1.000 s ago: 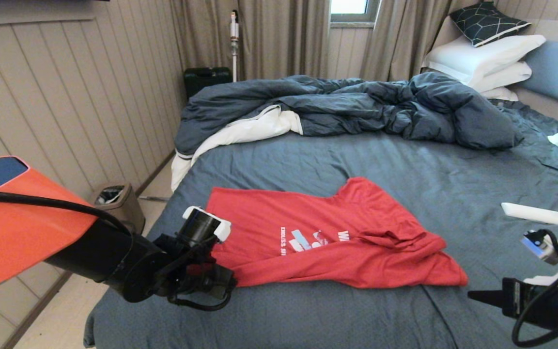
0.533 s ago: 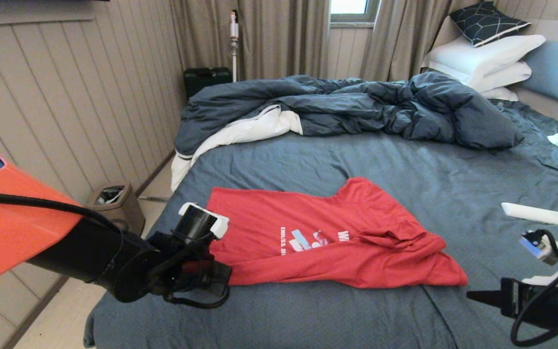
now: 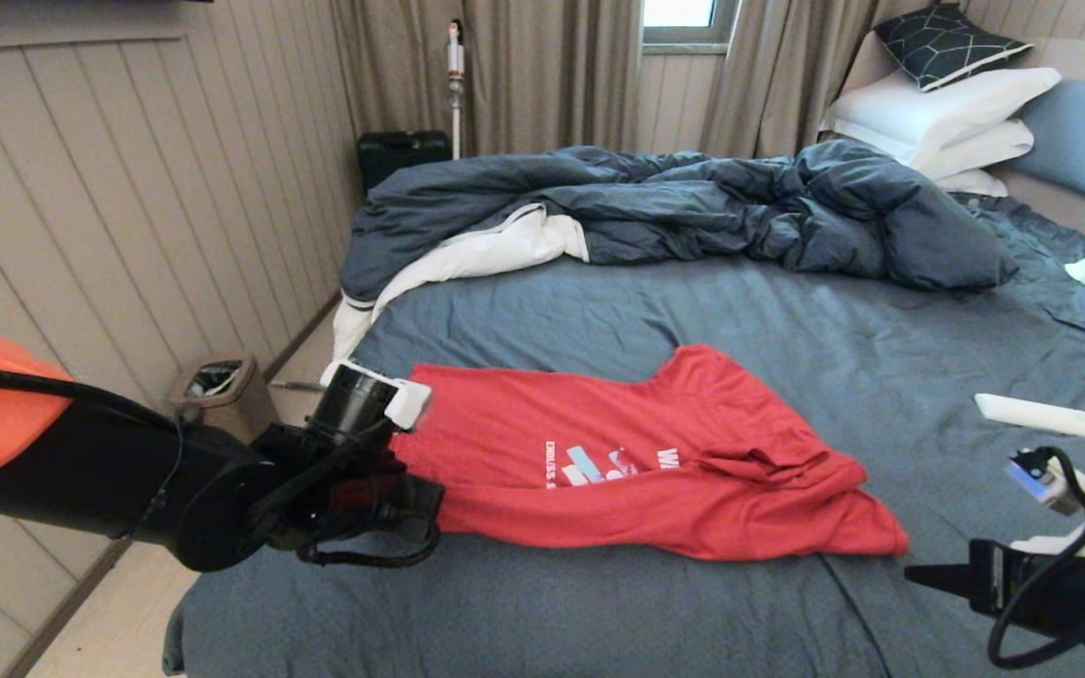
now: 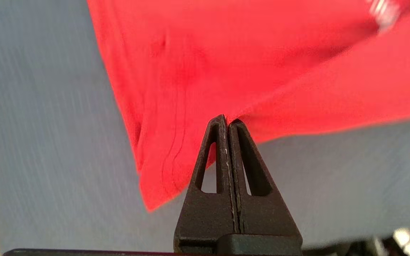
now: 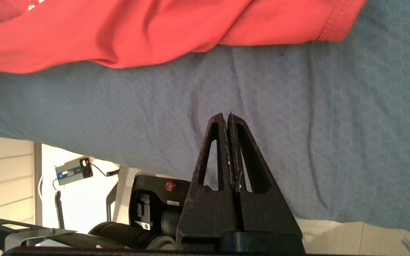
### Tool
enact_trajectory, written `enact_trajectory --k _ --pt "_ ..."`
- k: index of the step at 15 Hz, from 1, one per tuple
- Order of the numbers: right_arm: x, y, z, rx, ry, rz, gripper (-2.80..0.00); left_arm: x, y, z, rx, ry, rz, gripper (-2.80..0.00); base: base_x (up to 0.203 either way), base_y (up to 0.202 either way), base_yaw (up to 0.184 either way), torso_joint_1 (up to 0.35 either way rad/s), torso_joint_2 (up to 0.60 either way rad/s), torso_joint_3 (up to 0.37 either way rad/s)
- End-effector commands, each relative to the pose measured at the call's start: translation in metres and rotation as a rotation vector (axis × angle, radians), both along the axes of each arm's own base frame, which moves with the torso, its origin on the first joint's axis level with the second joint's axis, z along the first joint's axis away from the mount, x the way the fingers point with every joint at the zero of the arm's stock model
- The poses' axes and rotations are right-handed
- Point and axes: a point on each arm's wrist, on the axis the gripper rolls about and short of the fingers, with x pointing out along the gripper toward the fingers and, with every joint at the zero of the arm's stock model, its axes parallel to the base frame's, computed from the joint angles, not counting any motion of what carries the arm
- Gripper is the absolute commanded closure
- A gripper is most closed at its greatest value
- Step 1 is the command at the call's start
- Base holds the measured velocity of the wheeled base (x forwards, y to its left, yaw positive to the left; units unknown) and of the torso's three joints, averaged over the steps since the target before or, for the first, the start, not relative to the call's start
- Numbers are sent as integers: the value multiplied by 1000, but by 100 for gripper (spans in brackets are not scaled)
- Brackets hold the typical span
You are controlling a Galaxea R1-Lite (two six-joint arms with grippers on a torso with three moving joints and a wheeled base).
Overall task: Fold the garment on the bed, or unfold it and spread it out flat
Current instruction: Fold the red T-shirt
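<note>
The jaws of the left gripper (image 4: 226, 122) are clenched on the hem edge of the garment (image 3: 637, 461), at the corner of the red T-shirt that lies closest to the left side of the bed (image 3: 599, 612). The jaws of the right gripper (image 5: 225, 117) are pressed together with nothing between them, and they hang over the blue sheet just beside the other end of the shirt, without touching it. The shirt lies partly folded in the middle of the bed, well apart from the rumpled duvet (image 3: 693, 207) and the white pillows (image 3: 938, 113) behind it.
</note>
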Motion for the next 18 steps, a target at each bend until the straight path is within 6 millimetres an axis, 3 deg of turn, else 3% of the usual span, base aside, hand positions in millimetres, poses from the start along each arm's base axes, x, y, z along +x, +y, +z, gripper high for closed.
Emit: enact_trajectory --k 1,5,9,14,18 --pt "2 0 -2 6 9 1 0 11 -5 5 -17 -29 5 0 0 0 0 0 0 0" --pt "3 -1 -3 6 14 0 0 44 -1 8 -5 -70 34 0 0 0 0 0 0 0" --pt "3 -1 -4 7 17 1 0 59 9 -5 28 -54 42 0 0 0 0 0 0 0" --pt "4 -1 -4 -3 -8 -1 0 84 -1 -13 14 -65 34 0 0 0 0 0 0 0" --pt "6 -2 -6 -3 -12 -1 0 93 -6 -21 9 -54 24 0 0 0 0 0 0 0"
